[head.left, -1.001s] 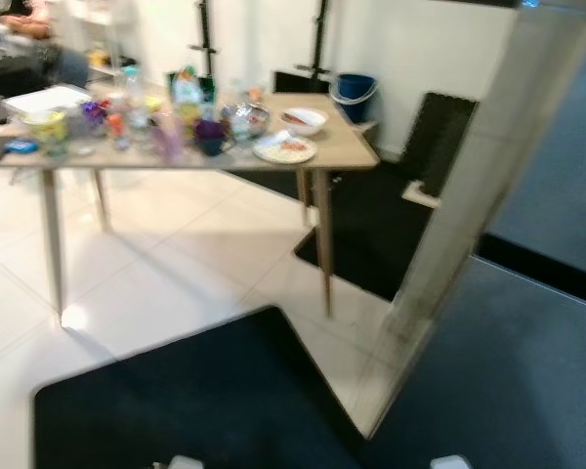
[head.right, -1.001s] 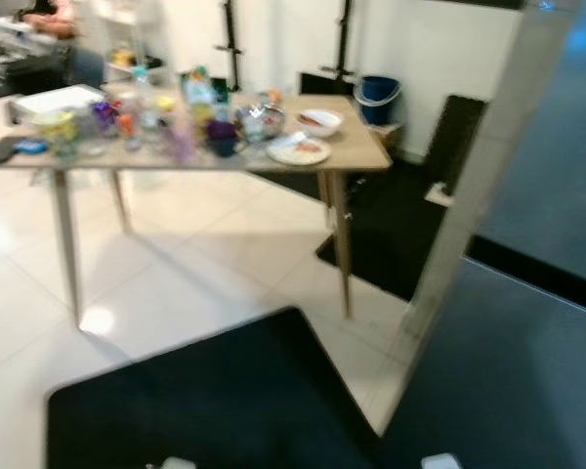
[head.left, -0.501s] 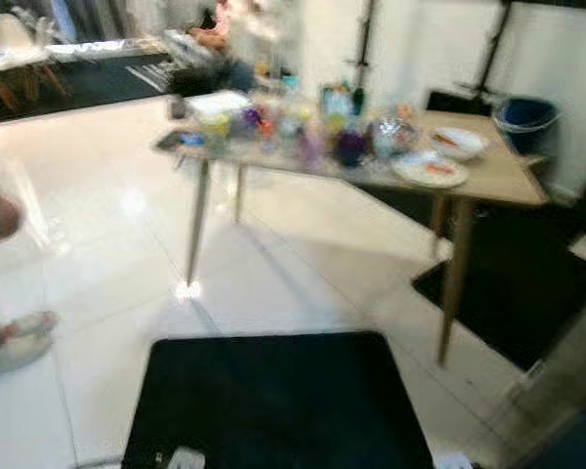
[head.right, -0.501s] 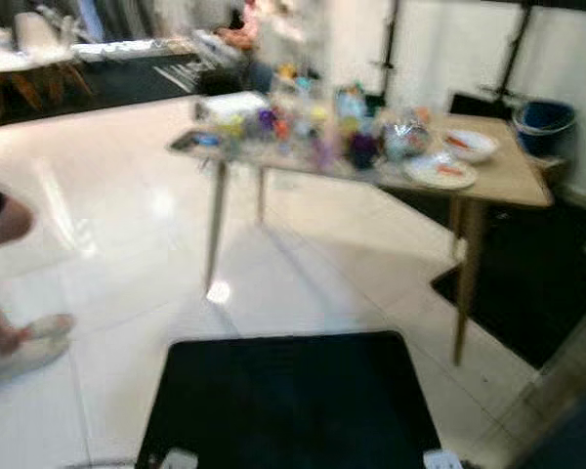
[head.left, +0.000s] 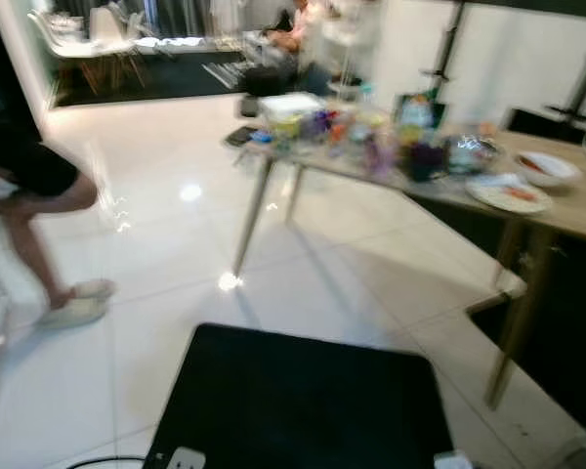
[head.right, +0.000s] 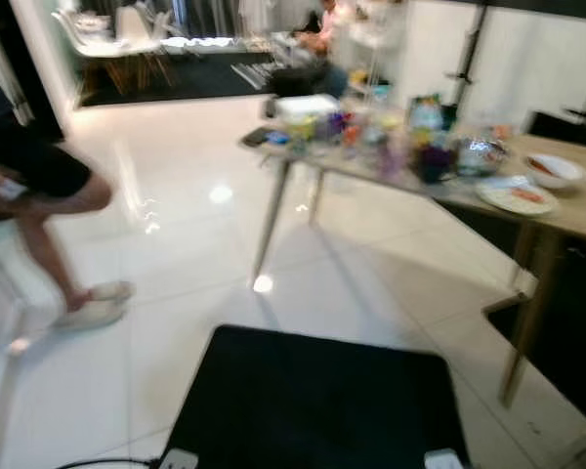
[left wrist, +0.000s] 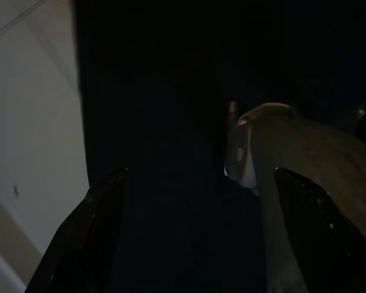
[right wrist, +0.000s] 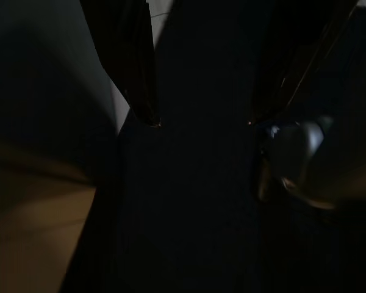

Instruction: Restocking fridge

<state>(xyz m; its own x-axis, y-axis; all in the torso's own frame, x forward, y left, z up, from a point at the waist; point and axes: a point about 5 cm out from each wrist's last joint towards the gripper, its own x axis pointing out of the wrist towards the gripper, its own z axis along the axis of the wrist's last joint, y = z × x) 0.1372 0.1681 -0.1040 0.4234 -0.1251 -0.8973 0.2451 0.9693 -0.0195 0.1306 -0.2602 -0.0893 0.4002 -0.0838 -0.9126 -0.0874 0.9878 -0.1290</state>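
Observation:
A wooden table (head.left: pixel 568 213) stands ahead to the right, blurred. It carries several groceries and dishes: a clear bottle with a green label (head.left: pixel 411 107), a dark purple cup (head.left: pixel 426 159), a white bowl (head.left: pixel 543 168), a plate of food (head.left: pixel 510 195) and a white box (head.left: pixel 289 103). Both arms hang idle over a black floor mat. In the dark wrist views my left gripper (left wrist: pixel 201 174) and my right gripper (right wrist: pixel 201 122) each show two fingers apart with nothing between them.
A person's legs (head.left: pixel 41 191) cross the white tiled floor at the left, two pale shoes (head.left: pixel 74 309) on the tiles. The black mat (head.left: pixel 303 401) lies just ahead. Another person sits at the back (head.left: pixel 303 18). White chairs (head.left: pixel 96 29) stand far left.
The camera has swung left: the table has slid right in the picture and the grey panel on the right has left it. A person has come further into view at the left.

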